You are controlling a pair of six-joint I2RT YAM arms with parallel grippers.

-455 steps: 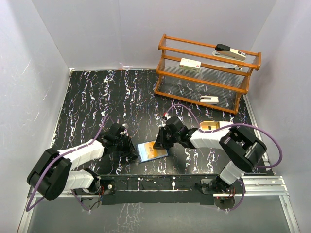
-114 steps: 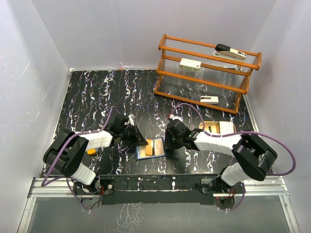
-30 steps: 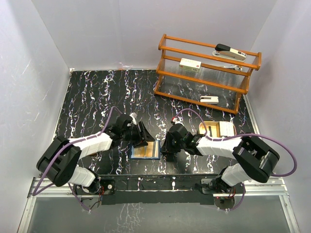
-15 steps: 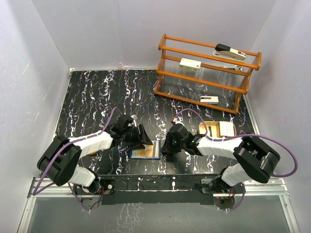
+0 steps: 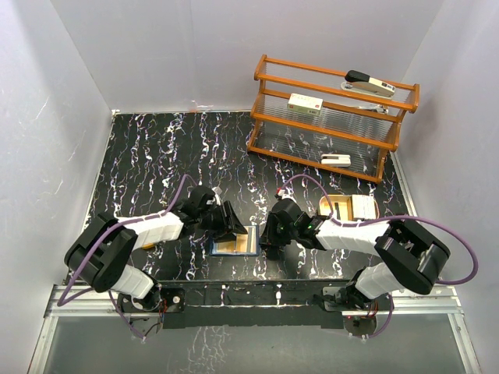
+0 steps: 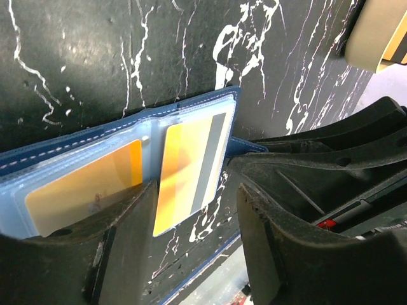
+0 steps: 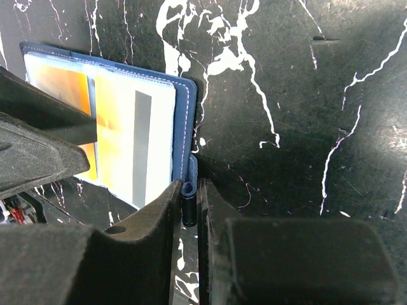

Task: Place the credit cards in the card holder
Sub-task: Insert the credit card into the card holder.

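The card holder (image 5: 234,246) lies open on the table between the arms, blue outside with clear pockets (image 6: 76,152). An orange credit card (image 6: 82,190) sits in its left pocket. A second credit card (image 6: 191,168), yellow-white with a grey stripe, is partly in the right pocket, its near end sticking out. My left gripper (image 6: 194,232) is open, and that card end lies between its fingers, close to the left one. My right gripper (image 7: 189,190) is shut on the card holder's blue snap tab (image 7: 189,187) at the wallet's right edge (image 7: 184,114).
A beige shallow tray (image 5: 348,207) holding cards sits behind the right arm and shows at the corner of the left wrist view as the tray (image 6: 381,38). A wooden rack (image 5: 331,117) with white devices stands at the back right. The table's front edge runs just below the wallet.
My left gripper has crept right and a little back over the open wallet. The right gripper stays on the tab.
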